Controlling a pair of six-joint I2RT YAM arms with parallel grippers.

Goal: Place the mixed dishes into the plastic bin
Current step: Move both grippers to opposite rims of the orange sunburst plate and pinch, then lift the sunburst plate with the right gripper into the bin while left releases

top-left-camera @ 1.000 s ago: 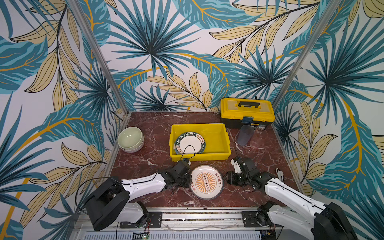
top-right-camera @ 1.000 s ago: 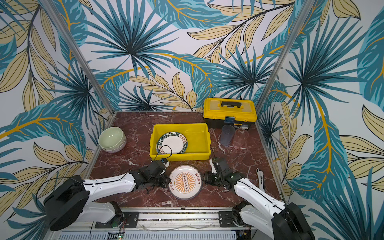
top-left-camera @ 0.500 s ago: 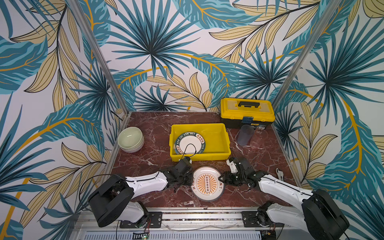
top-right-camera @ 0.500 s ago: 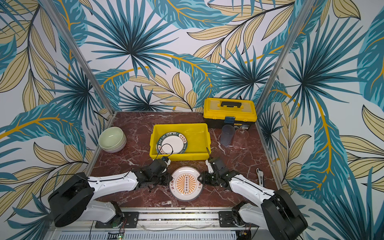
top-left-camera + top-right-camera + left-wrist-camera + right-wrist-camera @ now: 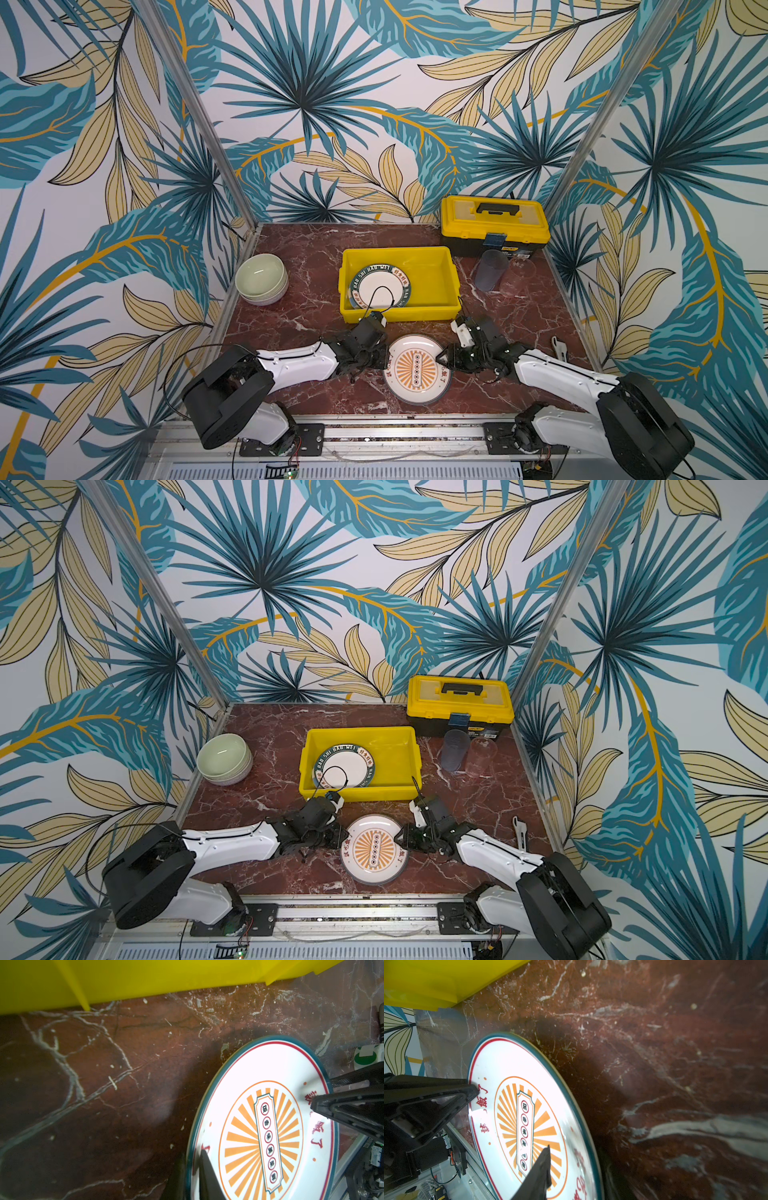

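Plate (image 5: pixel 417 370) just beside bin (image 5: pixel 415 314), rim pinched by left gripper (image 5: pixel 386 361); right gripper (image 5: pixel 442 359) straddles opposite rim, grip unclear.

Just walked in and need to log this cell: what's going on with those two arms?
Both arms are on one dish: the round white plate with the orange sunburst, in front of the shallow yellow plastic bin. The left gripper is shut on its rim; the right gripper straddles the opposite rim, grip unclear. A white plate with a lettered dark rim already lies in the bin. The stacked pale green bowls and two clear tumblers wait on the table.
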